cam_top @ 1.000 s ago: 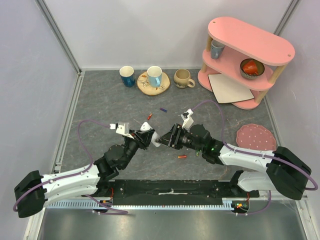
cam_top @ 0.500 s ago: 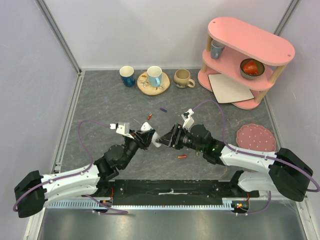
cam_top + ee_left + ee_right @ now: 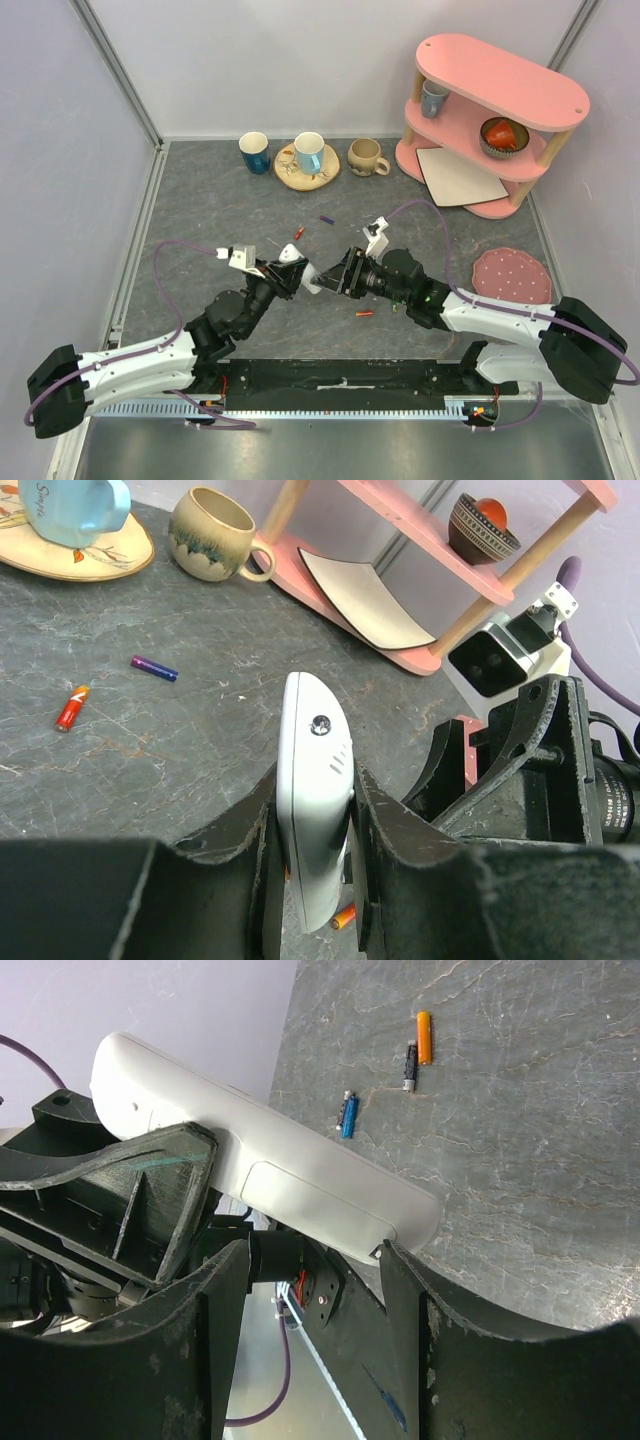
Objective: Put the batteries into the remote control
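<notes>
while the left fingers pinch the remote control narrowly by its front and back faces, the white handset stands on edge at the lower centre of the left wrist view, its rounded end pointing up the frame. in the top view the remote control sits at the middle of the frame, lifted off the grey counter, between the two arms. the right fingers stand well apart, one on either side of the handset's near end; they show no squeeze on it, and i cannot tell whether the right-hand finger touches its tip. the back face with a closed-looking cover panel faces the right wrist camera.

batteries lie loose on the counter: a red-orange battery and a purple battery at the left of the left wrist view, near each other but apart. an orange battery peeks out below the remote. a blue battery lies in the upper middle of the right wrist view.
</notes>
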